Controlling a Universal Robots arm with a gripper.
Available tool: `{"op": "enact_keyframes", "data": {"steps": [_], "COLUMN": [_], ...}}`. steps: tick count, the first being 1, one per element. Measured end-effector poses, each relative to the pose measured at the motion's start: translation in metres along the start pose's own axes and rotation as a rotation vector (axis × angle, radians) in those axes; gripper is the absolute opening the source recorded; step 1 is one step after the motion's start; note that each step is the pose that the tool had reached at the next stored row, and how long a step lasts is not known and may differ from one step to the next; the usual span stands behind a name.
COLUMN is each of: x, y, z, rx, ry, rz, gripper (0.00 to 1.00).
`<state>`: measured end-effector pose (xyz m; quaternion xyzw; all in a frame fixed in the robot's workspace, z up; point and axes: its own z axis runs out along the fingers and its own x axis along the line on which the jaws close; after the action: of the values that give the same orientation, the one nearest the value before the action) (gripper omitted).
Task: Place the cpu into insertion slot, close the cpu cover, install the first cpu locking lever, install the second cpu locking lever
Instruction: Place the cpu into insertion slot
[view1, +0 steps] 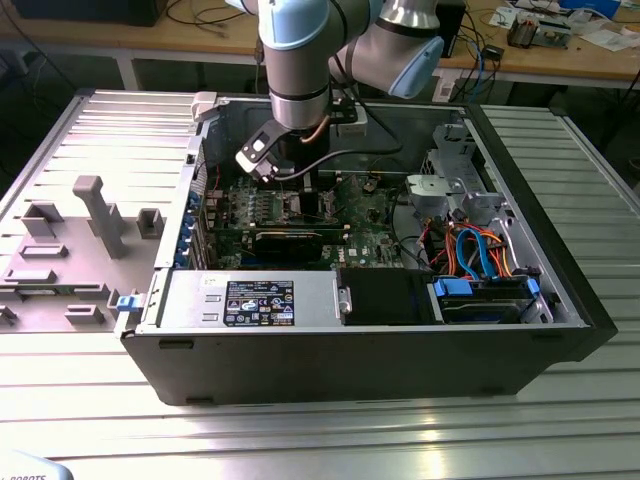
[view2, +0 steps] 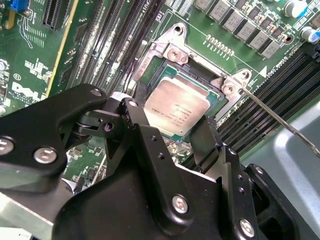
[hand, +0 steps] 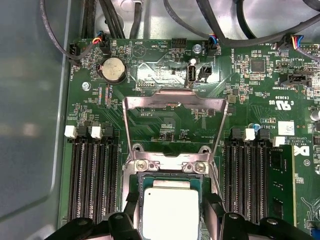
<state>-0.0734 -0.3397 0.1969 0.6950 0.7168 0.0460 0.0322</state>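
Fingers (view2: 137, 120) are part open around the cpu (view2: 177, 105), one at each of two opposite edges, as far as both wrist views let me see. From where I stand, the gripper (view1: 300, 195) is down deep in the open computer case (view1: 360, 370), over the green board (hand: 250, 100).

The cpu lies level, silver face up, inside the frame of the insertion slot (view2: 195, 74). Whether it is fully seated on the pins or a little above them, I cannot tell. So step 1 is in hand, i.e. placing the chip, and it looks approx. finished. The cpu cover (hand: 175, 101) is open, tilted up and away from the slot on its hinge side, w/ the board visible through its window. A thin metal rod (view2: 275, 117) goes out from the slot's corner over the memory slots (view2: 285, 75). I judge it is one locking lever, not hooked. Steps 2-4 are not done.

The next move calls, in my opinion, for a flat and square chip. There should be no sideways push, bec. the pin field is delicate. The fingers must also be clear of the slot rim before anything comes down on it.
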Motion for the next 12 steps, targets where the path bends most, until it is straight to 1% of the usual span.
{"op": "enact_keyframes", "data": {"steps": [1, 2, 4, 7, 8, 9, 10, 12], "x": [-0.0001, 0.0000, 0.0000, -0.0001, 0.0002, 0.0000, -0.0001, 0.0000], "y": [-0.0001, -0.0002, -0.0002, -0.0004, -0.0001, 0.0002, 0.0003, 0.0003], "z": [-0.0001, -0.0001, -0.0001, -0.0002, 0.0004, 0.0004, 0.0004, 0.0005], "rx": [0.0001, 0.0001, 0.0001, 0.0000, -0.0011, -0.0011, -0.0010, -0.0012], "ry": [-0.0003, -0.0001, 0.0000, 0.0087, 0.0126, 0.0106, 0.0085, 0.0085], "rz": [0.000, 0.000, 0.000, 0.004, 0.011, 0.020, 0.035, 0.036], "gripper": [0.60, 0.54, 0.54, 0.54, 0.54, 0.61, 0.61, 0.61]}}
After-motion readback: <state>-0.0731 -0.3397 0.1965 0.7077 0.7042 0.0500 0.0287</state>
